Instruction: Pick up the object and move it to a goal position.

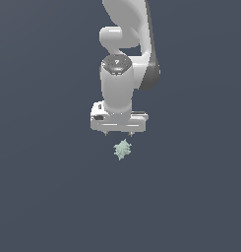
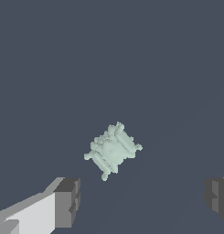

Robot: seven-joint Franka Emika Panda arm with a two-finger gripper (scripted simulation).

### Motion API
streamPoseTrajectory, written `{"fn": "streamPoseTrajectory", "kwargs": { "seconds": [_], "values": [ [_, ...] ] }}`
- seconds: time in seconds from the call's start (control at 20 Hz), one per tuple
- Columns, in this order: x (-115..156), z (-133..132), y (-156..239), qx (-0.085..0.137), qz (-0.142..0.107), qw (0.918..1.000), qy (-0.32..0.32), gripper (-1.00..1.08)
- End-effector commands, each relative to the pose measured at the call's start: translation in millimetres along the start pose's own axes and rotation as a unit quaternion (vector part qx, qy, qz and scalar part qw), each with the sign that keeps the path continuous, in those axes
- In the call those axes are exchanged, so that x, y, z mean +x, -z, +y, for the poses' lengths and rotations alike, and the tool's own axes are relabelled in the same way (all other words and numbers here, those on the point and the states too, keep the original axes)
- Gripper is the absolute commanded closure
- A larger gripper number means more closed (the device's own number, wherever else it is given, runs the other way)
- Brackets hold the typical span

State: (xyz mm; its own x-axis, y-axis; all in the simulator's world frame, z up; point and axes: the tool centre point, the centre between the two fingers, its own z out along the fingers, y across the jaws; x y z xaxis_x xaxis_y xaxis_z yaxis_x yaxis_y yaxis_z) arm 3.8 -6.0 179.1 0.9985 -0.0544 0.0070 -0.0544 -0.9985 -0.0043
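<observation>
Mint-green object (image 1: 122, 149) is lying on the flat slate-grey desk (image 1: 43, 197), just below the white end effector (image 1: 118, 133) in the exterior view and apart from it. From there it is showing only as a tiny spiky lump; the wrist view is revealing a ridged, barrel-like body (image 2: 113, 150) with knobbly ends. That view is also showing the dark fingertips (image 2: 68, 196) standing wide apart, nothing between them. The object is probably resting ahead of the fingers. The desk is filling both views.

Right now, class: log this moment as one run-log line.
phase: approach | gripper: open, above object | object: on floor, ungrasped | goal: not visible
</observation>
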Motion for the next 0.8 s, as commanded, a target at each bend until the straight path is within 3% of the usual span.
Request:
{"fn": "streamPoseTrajectory", "kwargs": {
  "seconds": [0.0, 0.4, 0.75],
  "values": [
    [0, -1, -3, 0.000, 0.000, 0.9999, -0.017, -0.92],
    [0, -6, -19, 0.002, -0.002, 0.9949, -0.101, -0.92],
    [-1, -10, -36, 0.002, -0.003, 0.9810, -0.194, -0.92]
  ]
}}
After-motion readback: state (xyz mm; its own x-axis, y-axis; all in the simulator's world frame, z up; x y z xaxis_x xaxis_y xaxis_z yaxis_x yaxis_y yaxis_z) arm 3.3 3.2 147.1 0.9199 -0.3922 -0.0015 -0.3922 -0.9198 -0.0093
